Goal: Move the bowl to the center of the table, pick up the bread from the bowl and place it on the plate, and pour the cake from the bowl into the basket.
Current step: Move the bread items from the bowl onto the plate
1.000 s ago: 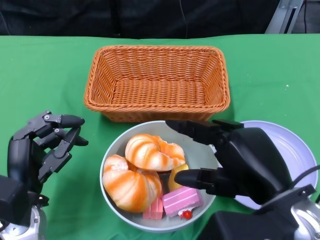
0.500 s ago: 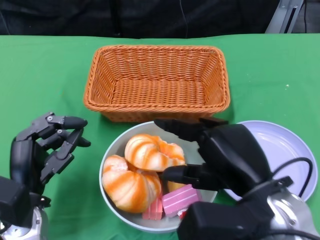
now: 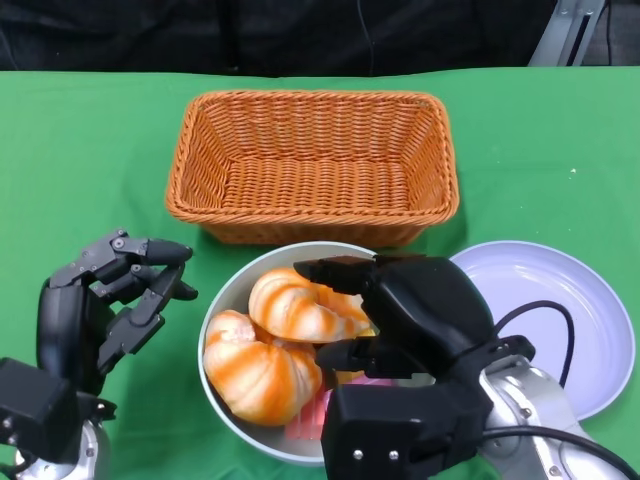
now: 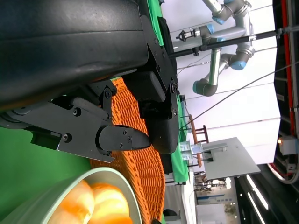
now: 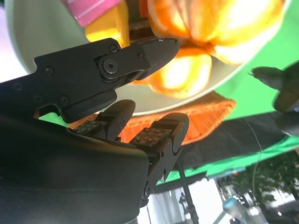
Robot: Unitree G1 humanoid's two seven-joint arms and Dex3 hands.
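Green table: right robot hand spread empty over bowl; left robot hand closed, empty.

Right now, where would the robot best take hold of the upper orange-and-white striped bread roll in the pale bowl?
Probably across the narrow middle of the upper orange-and-white bread roll, coming from above: it lies uncovered atop the pale green bowl, and the right hand hovers beside it, fingers apart.
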